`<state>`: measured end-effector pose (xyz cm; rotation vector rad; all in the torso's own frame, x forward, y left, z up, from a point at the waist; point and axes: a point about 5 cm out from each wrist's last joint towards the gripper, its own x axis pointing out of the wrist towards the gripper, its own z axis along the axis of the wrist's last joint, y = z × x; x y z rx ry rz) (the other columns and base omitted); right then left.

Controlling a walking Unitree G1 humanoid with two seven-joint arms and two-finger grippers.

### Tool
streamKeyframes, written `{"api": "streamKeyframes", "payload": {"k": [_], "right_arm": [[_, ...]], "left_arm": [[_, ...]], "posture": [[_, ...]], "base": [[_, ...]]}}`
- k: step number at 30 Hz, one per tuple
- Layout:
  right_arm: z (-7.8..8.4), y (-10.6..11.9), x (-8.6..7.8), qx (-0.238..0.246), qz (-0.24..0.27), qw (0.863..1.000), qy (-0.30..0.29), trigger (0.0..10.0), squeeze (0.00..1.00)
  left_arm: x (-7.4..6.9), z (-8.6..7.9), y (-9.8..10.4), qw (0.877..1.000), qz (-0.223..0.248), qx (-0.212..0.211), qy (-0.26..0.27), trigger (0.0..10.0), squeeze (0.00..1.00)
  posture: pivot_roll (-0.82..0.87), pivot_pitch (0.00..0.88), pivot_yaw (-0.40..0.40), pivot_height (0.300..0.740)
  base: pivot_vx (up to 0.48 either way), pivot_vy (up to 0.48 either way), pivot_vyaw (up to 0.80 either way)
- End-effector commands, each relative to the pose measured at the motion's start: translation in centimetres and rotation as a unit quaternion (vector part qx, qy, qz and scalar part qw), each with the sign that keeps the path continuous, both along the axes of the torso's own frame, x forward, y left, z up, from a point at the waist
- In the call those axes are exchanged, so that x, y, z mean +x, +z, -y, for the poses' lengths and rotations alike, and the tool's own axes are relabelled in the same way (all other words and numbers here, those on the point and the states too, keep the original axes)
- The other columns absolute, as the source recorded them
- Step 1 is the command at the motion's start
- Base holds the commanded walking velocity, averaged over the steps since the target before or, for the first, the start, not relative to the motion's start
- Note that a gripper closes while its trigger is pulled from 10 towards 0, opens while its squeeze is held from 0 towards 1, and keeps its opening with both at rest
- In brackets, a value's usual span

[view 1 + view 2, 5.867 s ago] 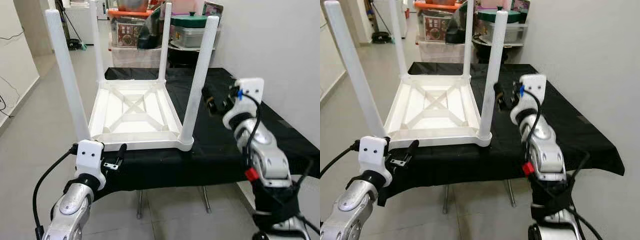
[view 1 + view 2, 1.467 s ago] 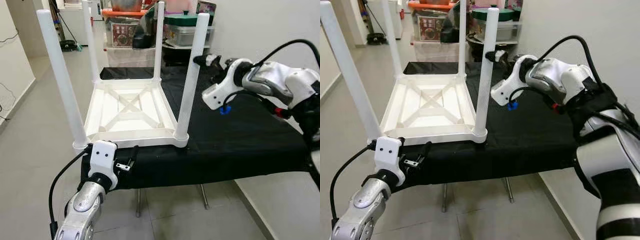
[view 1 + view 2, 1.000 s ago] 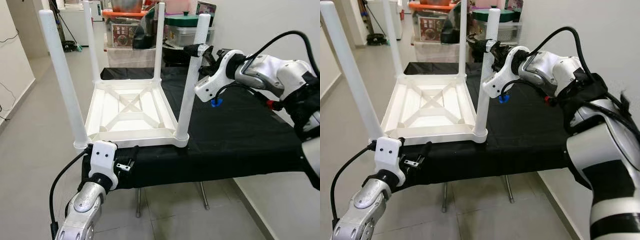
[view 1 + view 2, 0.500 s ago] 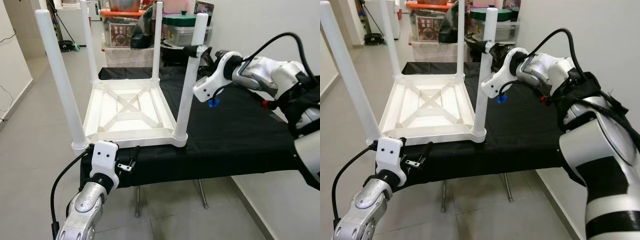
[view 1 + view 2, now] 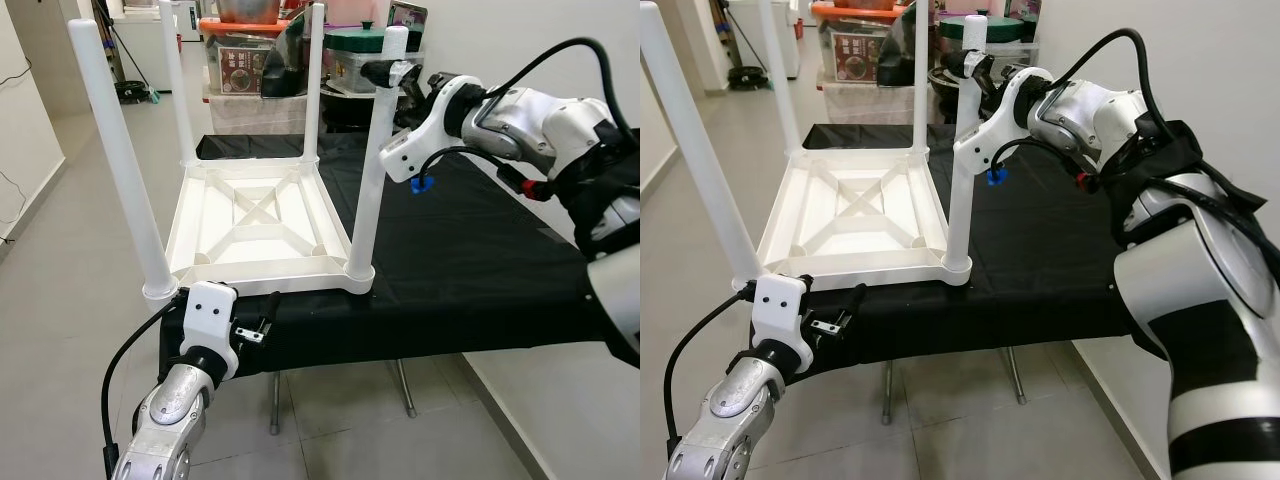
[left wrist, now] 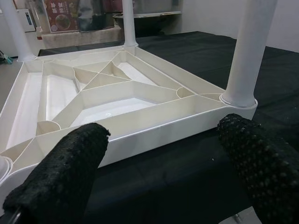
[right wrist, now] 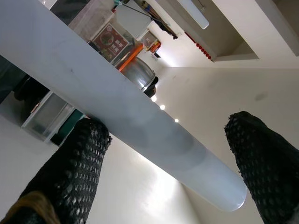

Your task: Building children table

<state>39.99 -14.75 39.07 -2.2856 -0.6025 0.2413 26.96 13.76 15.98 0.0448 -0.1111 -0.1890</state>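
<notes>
Right hand: the right hand (image 5: 385, 72) is raised beside the top of the near right leg (image 5: 372, 170), its two black fingers (image 7: 65, 175) spread apart with the leg's upper end lying between them. They straddle the leg but are not yet pressed onto it.

Key relation: the leg's long axis stands upright and the hand reaches it from the robot's right side, fingers crossing it near the tip. Closing would clamp the leg just below its rounded end, so the right arm is the one placed to work it.

Left hand: the left hand (image 5: 251, 322) hangs low at the front edge of the surface, fingers (image 6: 60, 172) wide apart and holding nothing, pointing at the near rim of the tabletop.

Children table: the white plastic table (image 5: 258, 222) lies upside down on the black-covered surface (image 5: 480, 250), ribbed underside up, all four legs seated in its corners and pointing up.

Near left leg: the near left leg (image 5: 118, 160) stands at the opposite front corner, well apart from the right hand.

Behind: storage boxes and a green-lidded pot (image 5: 365, 42) stand beyond the far end of the surface.

In the way: nothing stands between the right hand and its leg; a white wall runs close along the robot's right.
</notes>
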Motion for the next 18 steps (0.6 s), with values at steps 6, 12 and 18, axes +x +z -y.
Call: {"api": "streamKeyframes", "payload": {"k": [6,12,18], "right_arm": [[-1.0,1.0,0.0,0.005,0.013,1.0,-0.001,4.6,0.0],[-1.5,1.0,0.3,-0.002,0.018,1.0,-0.011,6.0,0.0],[-1.7,0.8,0.5,-0.005,0.022,1.0,-0.017,8.4,0.0]], "left_arm": [[0.0,0.3,-0.3,1.0,-0.005,0.004,-0.004,10.0,0.0],[0.0,0.2,-0.3,1.0,-0.005,0.005,-0.003,10.0,0.0],[0.0,0.4,-0.4,1.0,-0.006,0.004,-0.005,10.0,0.0]], "posture": [[0.02,0.0,-0.038,0.74],[0.02,0.0,-0.038,0.74],[0.02,0.0,-0.038,0.74]], "base": [[0.0,0.0,0.0],[0.0,0.0,0.0],[0.0,0.0,0.0]]}}
